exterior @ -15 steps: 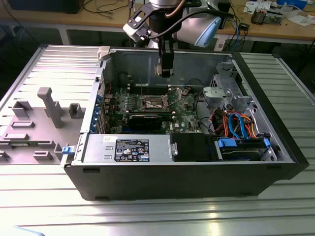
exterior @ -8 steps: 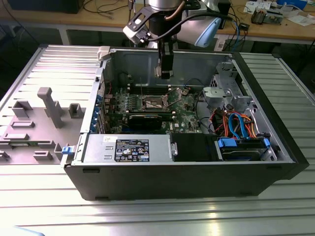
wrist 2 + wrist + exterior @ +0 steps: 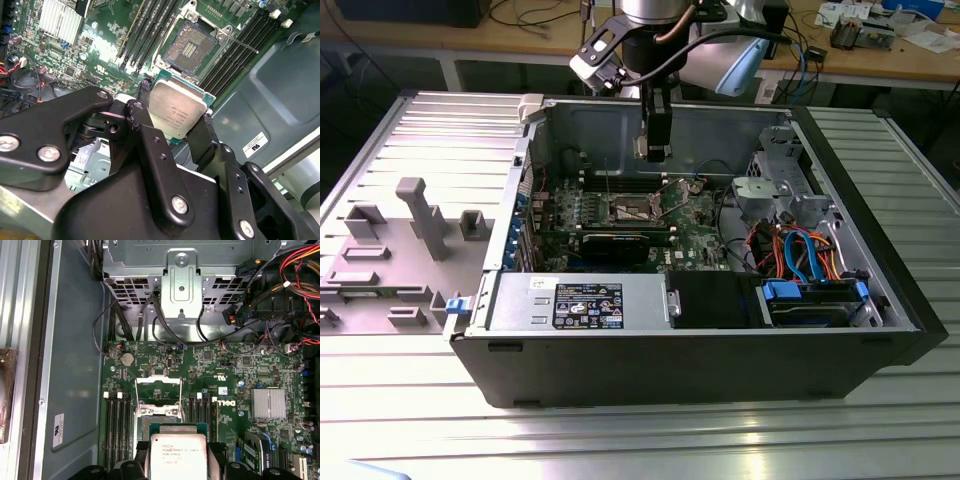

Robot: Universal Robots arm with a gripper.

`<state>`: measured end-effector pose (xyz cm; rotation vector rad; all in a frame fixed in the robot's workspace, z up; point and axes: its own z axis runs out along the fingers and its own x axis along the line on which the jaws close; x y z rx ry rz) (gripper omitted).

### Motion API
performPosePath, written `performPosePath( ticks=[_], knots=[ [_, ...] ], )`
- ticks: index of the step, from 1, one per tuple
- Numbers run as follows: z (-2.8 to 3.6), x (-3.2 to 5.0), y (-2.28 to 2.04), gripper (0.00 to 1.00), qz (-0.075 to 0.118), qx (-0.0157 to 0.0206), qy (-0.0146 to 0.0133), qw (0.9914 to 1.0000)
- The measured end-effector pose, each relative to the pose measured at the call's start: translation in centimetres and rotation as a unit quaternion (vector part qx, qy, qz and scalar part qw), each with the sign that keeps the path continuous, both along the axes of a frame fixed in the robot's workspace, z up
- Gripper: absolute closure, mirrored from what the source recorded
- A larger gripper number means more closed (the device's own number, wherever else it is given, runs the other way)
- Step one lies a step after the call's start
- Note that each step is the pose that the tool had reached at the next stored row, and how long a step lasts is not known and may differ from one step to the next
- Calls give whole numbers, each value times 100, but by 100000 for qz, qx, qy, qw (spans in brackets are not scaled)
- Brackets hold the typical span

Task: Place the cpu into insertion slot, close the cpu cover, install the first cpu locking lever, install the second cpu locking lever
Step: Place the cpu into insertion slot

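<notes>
My gripper (image 3: 654, 150) hangs over the open computer case, shut on the cpu (image 3: 176, 111), a flat square chip with a dull silver top. In both wrist views the black fingers (image 3: 145, 122) clamp two opposite edges of the cpu (image 3: 178, 452). The insertion slot (image 3: 191, 48) lies bare on the green board, a dark square socket with a silver rim. The chip is held above the board, beside the slot (image 3: 157, 412), apart from it. The cpu cover (image 3: 158, 380), a thin silver frame, stands swung up at the slot's far edge. The slot (image 3: 630, 210) sits mid-board in the exterior view.
Long black memory slots (image 3: 150, 30) flank the socket on both sides. A finned heatsink (image 3: 269, 403) and a metal drive cage (image 3: 181, 285) with cable bundles (image 3: 800, 250) stand nearby. The case walls (image 3: 650, 120) ring the board. A grey fixture (image 3: 420, 215) is at the exterior view's left.
</notes>
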<state>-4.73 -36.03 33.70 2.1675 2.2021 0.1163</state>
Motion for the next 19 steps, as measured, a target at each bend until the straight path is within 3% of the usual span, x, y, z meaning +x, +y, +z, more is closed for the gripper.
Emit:
performPosePath(
  ticks=[8, 19],
  knots=[
    [-7, 0, 3, 46, 0, 6, -2, 100000],
    [-68, 0, 4, 46, 2, 2, 3, 100000]
  ],
)
